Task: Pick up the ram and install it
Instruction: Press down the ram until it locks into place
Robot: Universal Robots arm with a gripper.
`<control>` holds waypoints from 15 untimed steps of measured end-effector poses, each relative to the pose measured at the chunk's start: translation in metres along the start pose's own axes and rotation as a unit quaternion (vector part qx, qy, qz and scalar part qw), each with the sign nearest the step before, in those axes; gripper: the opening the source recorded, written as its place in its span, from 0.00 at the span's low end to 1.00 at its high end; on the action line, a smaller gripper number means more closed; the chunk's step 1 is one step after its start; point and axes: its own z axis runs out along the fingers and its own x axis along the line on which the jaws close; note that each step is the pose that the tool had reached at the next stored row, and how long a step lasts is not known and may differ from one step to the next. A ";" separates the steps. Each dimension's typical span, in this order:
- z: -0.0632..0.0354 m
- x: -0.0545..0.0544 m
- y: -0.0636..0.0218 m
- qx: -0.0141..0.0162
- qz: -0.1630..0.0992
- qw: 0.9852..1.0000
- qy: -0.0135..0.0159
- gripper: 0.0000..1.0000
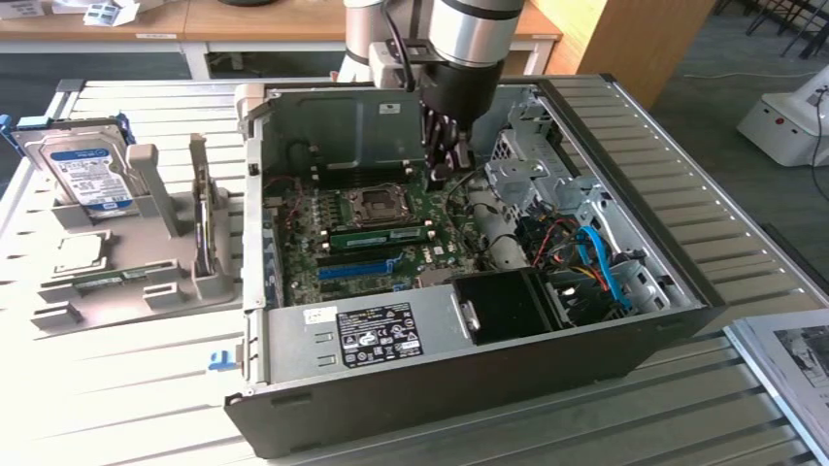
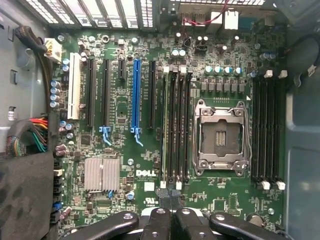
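One stick: I see the slim green ram seated just beside the silver CPU socket.
Fingers: closed, empty, above that socket.

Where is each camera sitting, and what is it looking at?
Exterior view: off the arm, above and to one side, looking down at the open computer case on the slatted table; the robot arm and its gripper reach into the case.
Wrist view: on the wrist, looking straight at the motherboard; the shut gripper shows at the picture's edge.
Shared: both see the motherboard, its empty processor socket and the long blue slot.
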 end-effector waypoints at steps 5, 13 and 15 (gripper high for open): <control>0.0039 0.000 -0.0001 0.000 0.000 1.000 0.000 0.10; 0.0099 0.000 -0.0003 0.000 0.000 1.000 0.000 0.10; 0.0113 0.000 -0.0003 0.000 0.000 1.000 0.000 0.10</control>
